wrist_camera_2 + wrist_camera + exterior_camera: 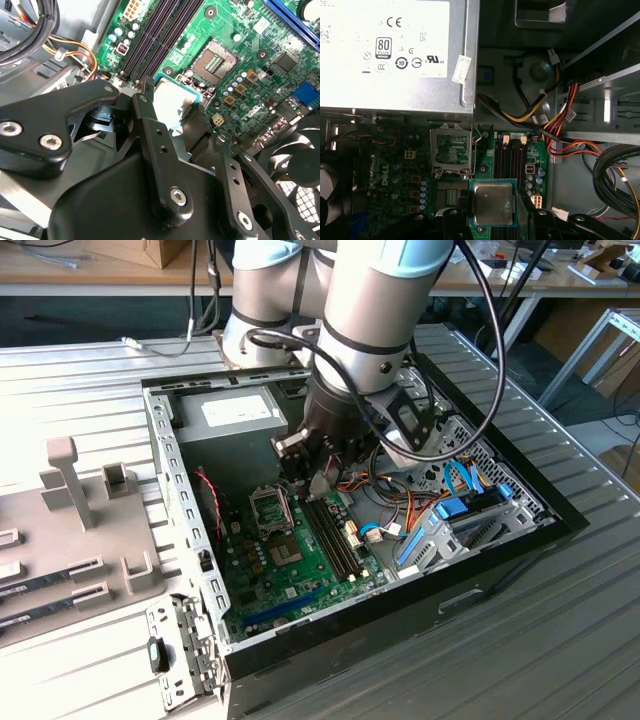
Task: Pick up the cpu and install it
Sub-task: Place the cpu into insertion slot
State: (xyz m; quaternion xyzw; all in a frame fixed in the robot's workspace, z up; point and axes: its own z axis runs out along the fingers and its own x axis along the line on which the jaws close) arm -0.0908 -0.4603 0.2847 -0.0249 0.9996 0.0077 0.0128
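Note:
In both wrist views the cpu [493, 202] [172, 100], a flat square chip with a silvery top and a thin green rim, is clamped between my gripper's black fingers [462, 212]. My gripper [493, 212] [318, 475] is shut on it and hangs inside the open computer case, just above the green motherboard [290, 570]. The cpu hovers over the ends of the memory slots [510, 160], beside the socket [449, 192] [215, 60] [270, 508]. The socket's metal load plate [451, 150] stands flipped open, and its pin field is bare.
A grey power supply [235, 415] [395, 50] sits at the case's back. Coloured cable bundles [555, 125] [400, 505] and blue drive brackets [460, 512] fill the exterior view's right. A black fan [295, 165] is near the socket. A grey fixture [70, 500] stands outside the case.

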